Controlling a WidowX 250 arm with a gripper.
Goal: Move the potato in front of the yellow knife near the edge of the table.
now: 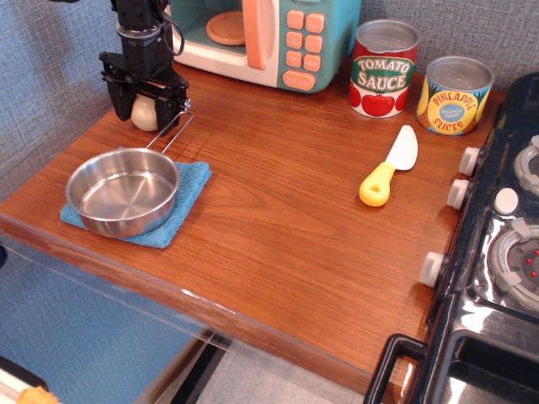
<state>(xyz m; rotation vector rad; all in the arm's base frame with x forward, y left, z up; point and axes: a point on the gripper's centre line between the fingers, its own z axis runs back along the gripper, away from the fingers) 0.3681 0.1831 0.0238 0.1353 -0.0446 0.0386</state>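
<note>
At the near edge the tabletop [278, 244] ends in a rounded front lip, and below it an orange scrap at the bottom left corner is cut off and cannot be identified. Near and right of the claw, the black stove [497, 252] is cropped by the right edge, with its knobs, parts of two burners and a black front handle showing. Just in front of the claw sits a steel pan [124, 191] on a blue cloth [181, 202], most of the cloth hidden under it; the pan's wire handle reaches up to the claw's right finger. Well to the right lies the yellow knife [388, 167], handle toward the front, white blade pointing back. The claw [145, 108] stands at the far left of the tabletop, its two black fingers apart and set on either side of the potato [144, 113], which rests on the wood between them; whether the fingers touch it cannot be told, and they hide its sides. Farther back and right, a can reads "TOMATO SAUCE" [384, 67] and another "PINEAPPLE SLICES" [455, 94], its smaller print unreadable. Behind the claw, a teal microwave [261, 38] is cut off at the top.
</note>
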